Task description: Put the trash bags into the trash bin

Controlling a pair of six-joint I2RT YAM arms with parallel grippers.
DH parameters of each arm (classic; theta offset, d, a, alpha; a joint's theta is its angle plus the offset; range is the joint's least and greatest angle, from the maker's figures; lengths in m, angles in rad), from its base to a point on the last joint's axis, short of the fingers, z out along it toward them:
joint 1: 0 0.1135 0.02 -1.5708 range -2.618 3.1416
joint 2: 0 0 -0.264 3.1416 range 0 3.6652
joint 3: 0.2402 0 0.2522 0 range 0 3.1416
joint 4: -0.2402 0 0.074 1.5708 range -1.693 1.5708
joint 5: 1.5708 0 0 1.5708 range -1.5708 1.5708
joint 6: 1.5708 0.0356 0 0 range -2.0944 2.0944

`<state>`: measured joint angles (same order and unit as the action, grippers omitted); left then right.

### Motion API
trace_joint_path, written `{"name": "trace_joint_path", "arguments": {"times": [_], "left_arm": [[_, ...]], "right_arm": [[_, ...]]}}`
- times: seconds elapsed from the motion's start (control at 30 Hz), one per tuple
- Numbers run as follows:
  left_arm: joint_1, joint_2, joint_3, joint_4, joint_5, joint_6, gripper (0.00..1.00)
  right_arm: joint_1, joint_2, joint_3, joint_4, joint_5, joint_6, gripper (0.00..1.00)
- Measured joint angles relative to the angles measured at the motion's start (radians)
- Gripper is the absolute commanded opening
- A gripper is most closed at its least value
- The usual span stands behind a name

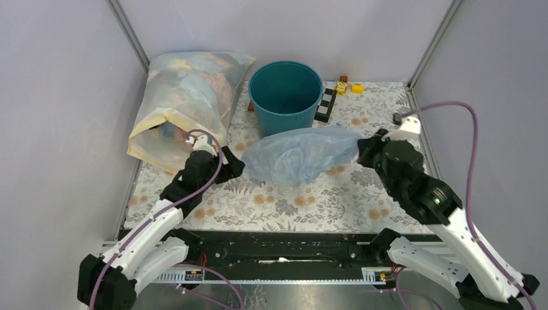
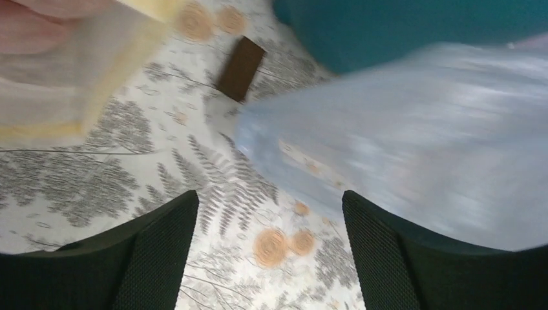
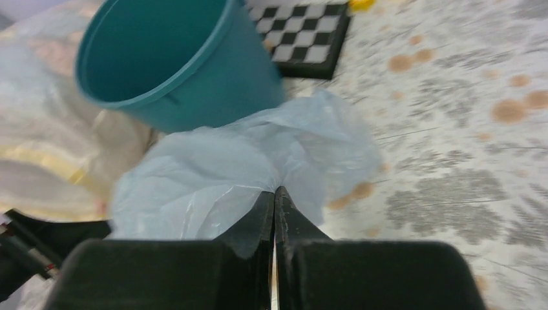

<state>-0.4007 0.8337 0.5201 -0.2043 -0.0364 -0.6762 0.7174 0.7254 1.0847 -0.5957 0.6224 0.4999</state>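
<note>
Mouth of trash bin faces straight up, open to a drop from above, but the trash bag spreads just in front of its near wall and fills the gap between left claw and right claw, so a low path from the near side is blocked. On the left, stuffed bag walls things off, with a small brown block in the slot beside the bin; checkerboard strip and yellow blocks crowd the bin's right-rear. Bare surface lies nearer than the bag and along the right side.
</note>
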Motion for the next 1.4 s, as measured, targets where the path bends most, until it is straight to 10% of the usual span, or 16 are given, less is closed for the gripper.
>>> {"name": "trace_joint_path", "arguments": {"times": [0.4,0.67,1.1,1.23,1.4], "left_arm": [[-0.339,-0.041,0.151,0.026,-0.02,0.076,0.6],[-0.485,0.023,0.151,0.158,0.124,0.17,0.68],[-0.536,0.188,0.187,0.151,-0.054,0.209,0.63],[-0.536,0.217,0.192,0.163,-0.103,0.21,0.51],[-0.536,0.217,0.192,0.233,-0.169,0.227,0.11]], "right_arm": [[0.0,0.244,0.031,0.146,-0.356,0.161,0.0],[0.0,0.243,0.031,0.193,-0.381,0.187,0.0],[0.0,0.229,0.03,0.209,-0.413,0.188,0.0],[0.0,0.213,0.023,0.22,-0.43,0.192,0.0],[0.0,0.198,-0.007,0.227,-0.433,0.199,0.0]]}}
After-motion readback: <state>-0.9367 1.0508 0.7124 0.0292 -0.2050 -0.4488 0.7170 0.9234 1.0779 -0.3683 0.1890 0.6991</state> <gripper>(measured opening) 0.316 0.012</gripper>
